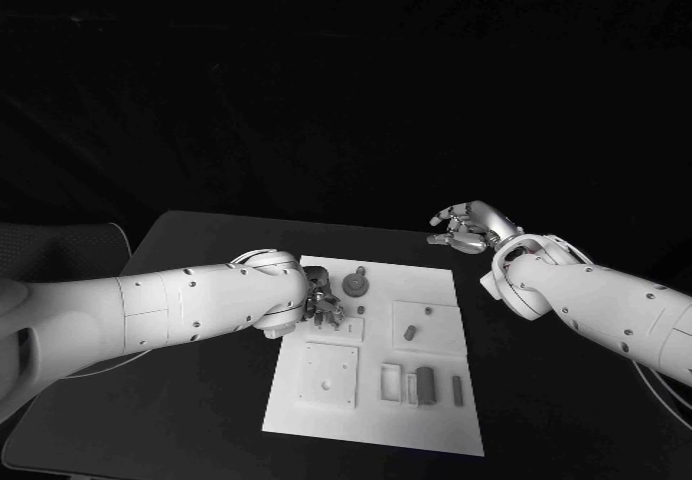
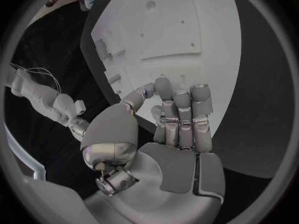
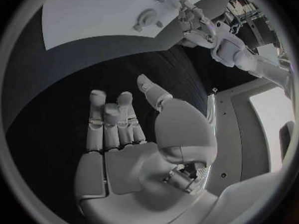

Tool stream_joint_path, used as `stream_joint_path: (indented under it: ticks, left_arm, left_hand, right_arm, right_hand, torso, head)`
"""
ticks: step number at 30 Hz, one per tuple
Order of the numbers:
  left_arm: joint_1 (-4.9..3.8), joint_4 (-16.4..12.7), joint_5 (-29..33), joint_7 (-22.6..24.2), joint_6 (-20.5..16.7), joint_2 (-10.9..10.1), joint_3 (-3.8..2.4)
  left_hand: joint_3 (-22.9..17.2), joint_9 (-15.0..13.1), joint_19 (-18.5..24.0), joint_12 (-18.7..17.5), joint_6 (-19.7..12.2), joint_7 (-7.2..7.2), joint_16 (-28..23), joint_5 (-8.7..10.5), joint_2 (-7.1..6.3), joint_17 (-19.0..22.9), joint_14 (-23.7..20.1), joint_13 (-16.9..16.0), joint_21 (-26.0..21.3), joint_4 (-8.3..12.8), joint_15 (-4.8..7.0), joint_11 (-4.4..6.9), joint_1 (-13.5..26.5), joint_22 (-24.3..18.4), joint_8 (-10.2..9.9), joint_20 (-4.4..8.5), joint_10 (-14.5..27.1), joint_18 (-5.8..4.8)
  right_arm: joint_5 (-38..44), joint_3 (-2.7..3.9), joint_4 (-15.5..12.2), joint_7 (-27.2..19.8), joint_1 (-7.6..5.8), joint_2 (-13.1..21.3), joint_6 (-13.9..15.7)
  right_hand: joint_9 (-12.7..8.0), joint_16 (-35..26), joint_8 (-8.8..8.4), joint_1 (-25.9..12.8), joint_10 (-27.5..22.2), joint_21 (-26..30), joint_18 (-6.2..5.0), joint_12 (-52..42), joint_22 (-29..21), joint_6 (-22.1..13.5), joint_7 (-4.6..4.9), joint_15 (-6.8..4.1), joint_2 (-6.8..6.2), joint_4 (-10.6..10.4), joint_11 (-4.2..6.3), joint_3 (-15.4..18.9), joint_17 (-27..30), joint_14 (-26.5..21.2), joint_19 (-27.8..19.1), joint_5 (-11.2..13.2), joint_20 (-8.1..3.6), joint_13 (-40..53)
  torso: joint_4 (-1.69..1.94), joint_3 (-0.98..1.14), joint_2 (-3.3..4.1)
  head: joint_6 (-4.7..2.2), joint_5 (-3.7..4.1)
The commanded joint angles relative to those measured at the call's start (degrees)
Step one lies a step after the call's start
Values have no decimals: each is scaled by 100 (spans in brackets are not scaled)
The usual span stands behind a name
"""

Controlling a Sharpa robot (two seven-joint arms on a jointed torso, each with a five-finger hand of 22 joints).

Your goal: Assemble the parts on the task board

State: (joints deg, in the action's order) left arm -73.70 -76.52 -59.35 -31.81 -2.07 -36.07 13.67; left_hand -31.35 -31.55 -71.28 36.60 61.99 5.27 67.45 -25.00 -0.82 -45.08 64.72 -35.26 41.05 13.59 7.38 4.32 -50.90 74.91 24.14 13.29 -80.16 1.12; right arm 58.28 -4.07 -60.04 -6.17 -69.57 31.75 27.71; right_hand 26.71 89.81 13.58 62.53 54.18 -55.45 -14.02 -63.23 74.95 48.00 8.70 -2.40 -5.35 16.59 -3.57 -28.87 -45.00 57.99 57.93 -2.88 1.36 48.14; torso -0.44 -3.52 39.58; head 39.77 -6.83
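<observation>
head view: left hand [image 1: 320, 300] over task board [image 1: 433, 400]

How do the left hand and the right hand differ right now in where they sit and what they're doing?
The left hand is over the task board, at its far left part beside a round part; the right hand is off the board, above the bare black table beyond its far right corner. The left hand's fingers reach down close to the board; the right hand is nowhere near any part. The right hand looks empty, with fingers apart; the left is nearly closed, probably holding something.

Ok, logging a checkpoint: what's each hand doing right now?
Left hand: nearly closed, probably holding something, over the task board.
Right hand: open, empty, beside the board.
</observation>
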Motion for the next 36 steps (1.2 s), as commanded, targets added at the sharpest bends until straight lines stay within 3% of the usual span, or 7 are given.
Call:
stream_joint_path:
  ticks: [1,36]
  left_arm:
    - [16,5,-86,19,96,27,-3]
    - [72,124,-141,30,146,118,-4]
  left_hand:
    - [3,-1102,-8,38,786,-567,30,-30,74,5,47,-6,40,-29,75,108,-1,126,314,21,75,315]
    - [17,-1144,-28,100,819,-590,92,0,87,13,73,-30,109,-68,93,132,25,124,347,34,53,320]
  right_arm:
    - [28,3,-14,-22,-6,-2,-67]
    - [41,3,-76,-15,-8,1,-92]
  right_hand:
    - [-7,-15,3,40,-28,30,-98,0,10,-121,151,14,35,5,-21,29,10,-15,-7,-7,-23,-9]
    - [-15,-13,4,39,-29,30,-98,-4,11,-119,151,13,40,4,-21,36,10,-15,-6,-7,-21,-13]
  torso:
    - [0,-1,0]
    - [2,0,-2]
  head:
    - [9,-2]
    - [20,11]
